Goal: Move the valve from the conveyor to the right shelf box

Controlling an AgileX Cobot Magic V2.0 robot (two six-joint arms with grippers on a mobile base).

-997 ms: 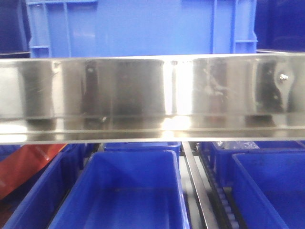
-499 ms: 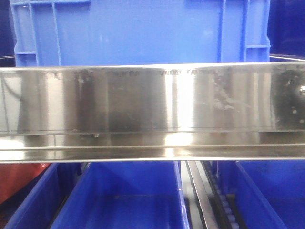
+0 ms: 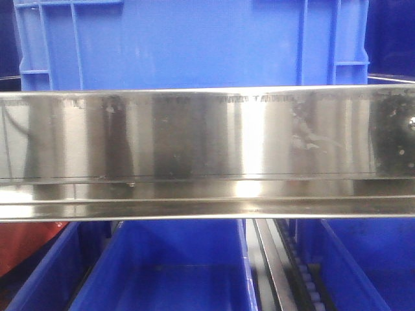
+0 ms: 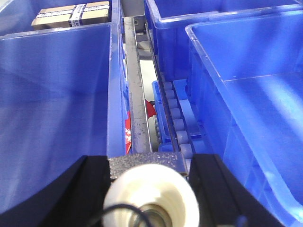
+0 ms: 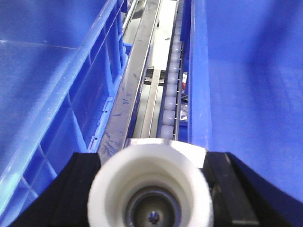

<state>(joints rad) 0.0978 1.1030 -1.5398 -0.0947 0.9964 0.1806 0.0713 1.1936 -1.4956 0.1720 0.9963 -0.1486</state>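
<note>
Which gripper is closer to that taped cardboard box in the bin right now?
Left, most likely. The left gripper points toward the cardboard box, ahead and to its left in a far bin. The right gripper has no box in its view.

valve (image 5: pixel 149 187), whitish round base facing camera, metal centre, held in jaws of right gripper (image 5: pixel 150 165)

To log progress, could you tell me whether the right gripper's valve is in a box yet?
Out: the valve sits between the right gripper's fingers, facing the rollers between two bins.
</note>
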